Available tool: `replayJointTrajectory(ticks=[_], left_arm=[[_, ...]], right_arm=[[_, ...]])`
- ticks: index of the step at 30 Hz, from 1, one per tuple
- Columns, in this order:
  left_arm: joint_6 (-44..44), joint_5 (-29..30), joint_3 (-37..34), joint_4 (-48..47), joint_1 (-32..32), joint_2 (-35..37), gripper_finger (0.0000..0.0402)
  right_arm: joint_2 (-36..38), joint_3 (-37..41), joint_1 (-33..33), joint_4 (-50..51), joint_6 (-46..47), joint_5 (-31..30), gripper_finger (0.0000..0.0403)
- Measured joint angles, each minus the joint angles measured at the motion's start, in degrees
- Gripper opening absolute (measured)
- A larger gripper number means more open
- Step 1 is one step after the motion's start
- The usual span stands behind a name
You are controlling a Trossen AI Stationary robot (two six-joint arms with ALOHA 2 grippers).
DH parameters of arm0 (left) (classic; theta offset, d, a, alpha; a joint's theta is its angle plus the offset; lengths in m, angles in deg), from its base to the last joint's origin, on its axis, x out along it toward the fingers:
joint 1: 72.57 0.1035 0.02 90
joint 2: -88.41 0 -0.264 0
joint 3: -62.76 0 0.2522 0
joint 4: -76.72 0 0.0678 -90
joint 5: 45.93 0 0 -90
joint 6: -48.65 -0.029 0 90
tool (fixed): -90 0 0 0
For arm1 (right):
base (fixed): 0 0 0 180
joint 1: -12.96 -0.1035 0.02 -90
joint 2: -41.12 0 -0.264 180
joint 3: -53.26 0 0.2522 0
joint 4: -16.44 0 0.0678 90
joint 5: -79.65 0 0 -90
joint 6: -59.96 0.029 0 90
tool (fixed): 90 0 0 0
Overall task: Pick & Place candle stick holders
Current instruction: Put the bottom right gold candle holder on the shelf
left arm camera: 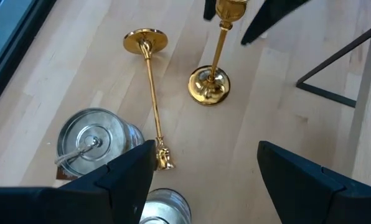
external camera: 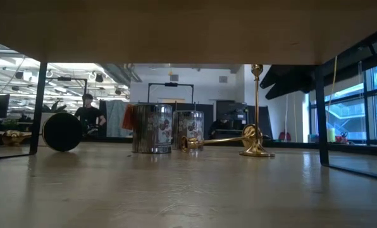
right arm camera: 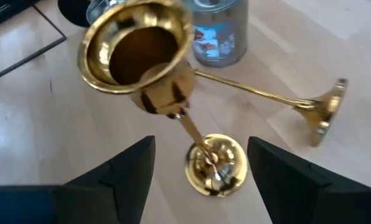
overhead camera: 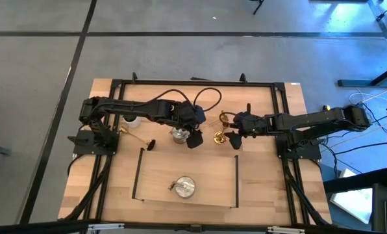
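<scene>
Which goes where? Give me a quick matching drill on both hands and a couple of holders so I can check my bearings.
Things:
1. right hand
2. left hand
3. lone silver holder
4. leftmost gold holder

Places:
a. inside the black-lined rectangle
b. over the upright gold holder, fingers open
c. lying on its side near the left arm's base
d. beside the central silver holder, fingers open

Pairs: 1-b, 2-d, 3-a, 4-c
</scene>
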Motion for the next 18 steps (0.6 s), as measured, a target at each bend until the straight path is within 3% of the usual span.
replayJointTrajectory(ticks=[18], left_arm=[[0.83,0.11,0.00,-0.04,0.00,0.00,0.0278]], right_arm=[[-6.36,0.02,0.00,-5.58,-0.19,-3.08,0.0258]])
